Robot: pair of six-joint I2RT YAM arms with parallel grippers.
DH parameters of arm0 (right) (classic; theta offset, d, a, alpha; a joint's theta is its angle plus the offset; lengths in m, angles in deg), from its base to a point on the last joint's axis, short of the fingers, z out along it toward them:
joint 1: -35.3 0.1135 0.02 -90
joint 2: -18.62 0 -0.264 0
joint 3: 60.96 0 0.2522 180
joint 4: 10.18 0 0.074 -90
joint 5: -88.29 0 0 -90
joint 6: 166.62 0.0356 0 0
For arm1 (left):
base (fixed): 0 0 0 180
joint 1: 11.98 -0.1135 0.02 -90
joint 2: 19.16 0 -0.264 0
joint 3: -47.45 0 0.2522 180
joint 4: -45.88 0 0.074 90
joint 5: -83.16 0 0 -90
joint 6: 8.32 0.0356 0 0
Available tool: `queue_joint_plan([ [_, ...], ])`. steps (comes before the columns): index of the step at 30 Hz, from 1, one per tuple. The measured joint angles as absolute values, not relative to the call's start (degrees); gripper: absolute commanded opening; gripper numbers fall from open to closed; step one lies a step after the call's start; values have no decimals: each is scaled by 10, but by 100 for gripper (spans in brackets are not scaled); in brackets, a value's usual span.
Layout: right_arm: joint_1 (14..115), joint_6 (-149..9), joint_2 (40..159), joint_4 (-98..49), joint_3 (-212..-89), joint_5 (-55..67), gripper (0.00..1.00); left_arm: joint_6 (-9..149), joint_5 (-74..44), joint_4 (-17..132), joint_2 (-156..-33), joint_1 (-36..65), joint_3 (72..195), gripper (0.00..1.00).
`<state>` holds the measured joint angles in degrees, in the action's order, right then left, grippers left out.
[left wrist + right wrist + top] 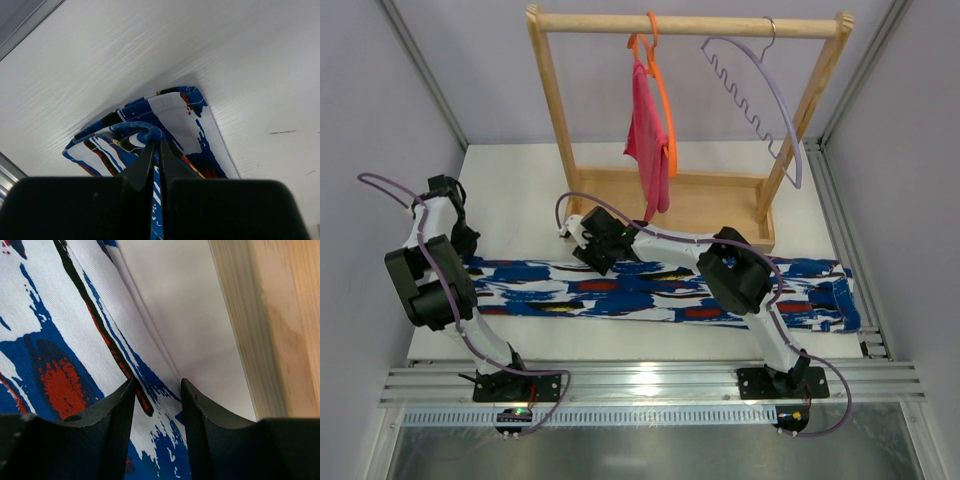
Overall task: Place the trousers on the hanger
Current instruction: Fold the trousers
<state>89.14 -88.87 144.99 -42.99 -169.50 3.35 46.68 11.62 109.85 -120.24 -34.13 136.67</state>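
Observation:
The trousers [650, 290], in a blue, white, red and black print, lie stretched flat across the white table. My left gripper [465, 245] is at their left end, shut on a fold of the cloth [150, 132]. My right gripper [588, 240] is over the trousers' far edge near the middle, open, with its fingers [117, 410] astride the printed cloth [55, 340]. The lilac hanger [760, 100] with the wavy bar hangs by its silver hook at the right end of the wooden rail.
A wooden rack [690, 25] stands at the back on a wooden base [700, 205], whose edge also shows in the right wrist view [280, 315]. An orange hanger with pink cloth [650, 130] hangs from the rail's middle. The table's left edge [30, 25] is near the left gripper.

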Motion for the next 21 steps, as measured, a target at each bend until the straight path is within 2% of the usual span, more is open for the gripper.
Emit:
queue_joint_plan([
  [3,891,-894,1450,-430,-1695,33,38,467,118,1099,-1202,-341,1363,1],
  [5,891,-898,1450,-430,-1695,32,28,467,119,1099,-1202,-341,1362,1],
  [11,895,-897,1438,-410,-1674,15,12,467,121,1100,-1202,-341,1361,0],
  [21,906,-877,1363,-355,-1605,-34,13,472,121,1105,-1160,-341,1357,1],
])
